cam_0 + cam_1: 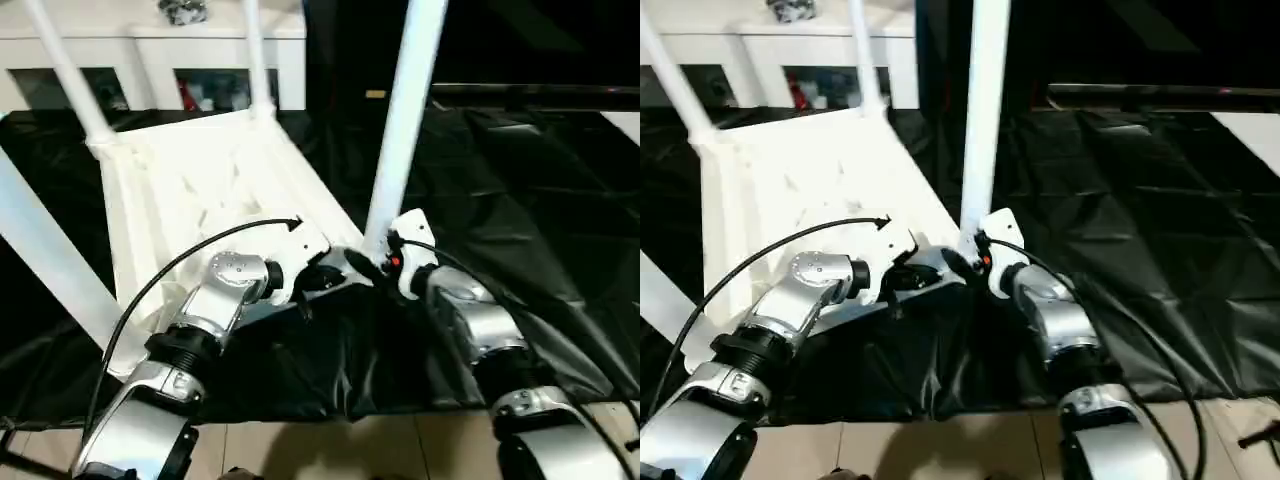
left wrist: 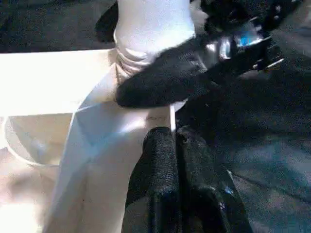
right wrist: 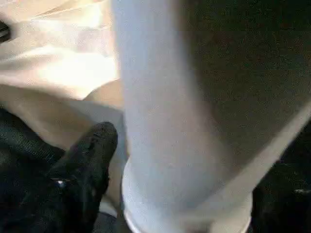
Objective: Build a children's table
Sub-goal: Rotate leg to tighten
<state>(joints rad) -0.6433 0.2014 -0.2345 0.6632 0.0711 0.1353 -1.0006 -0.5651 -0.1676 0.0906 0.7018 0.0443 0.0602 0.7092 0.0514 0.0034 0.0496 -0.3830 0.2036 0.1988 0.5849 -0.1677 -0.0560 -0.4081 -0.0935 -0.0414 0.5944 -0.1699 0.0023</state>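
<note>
Tabletop (image 1: 190, 185) lies upside down on a black sheet (image 1: 520, 220), ribbed underside facing up, in the left half of the head views. A near-left leg (image 1: 45, 250) slants across the left edge of the picture. Two far legs stand in their corner sockets: the far-left leg (image 1: 70, 70) and the far-right leg (image 1: 252, 55), both leaning slightly. A white cabinet (image 1: 150, 45) stands behind them.

The left gripper (image 2: 177, 160) rests at the near-right edge of the top, its two black fingers closed on its thin rim, just beside the corner socket.

The near-right leg (image 1: 405, 120) rises from that corner socket, tilted a little to the right. Its base sits in the socket collar.

The right gripper (image 1: 372, 262) is at the base of this leg. One black finger (image 2: 160, 82) lies across the leg just above the socket, touching it; another finger (image 3: 85, 170) shows beside the leg on the other side. The grip appears closed around the leg.
</note>
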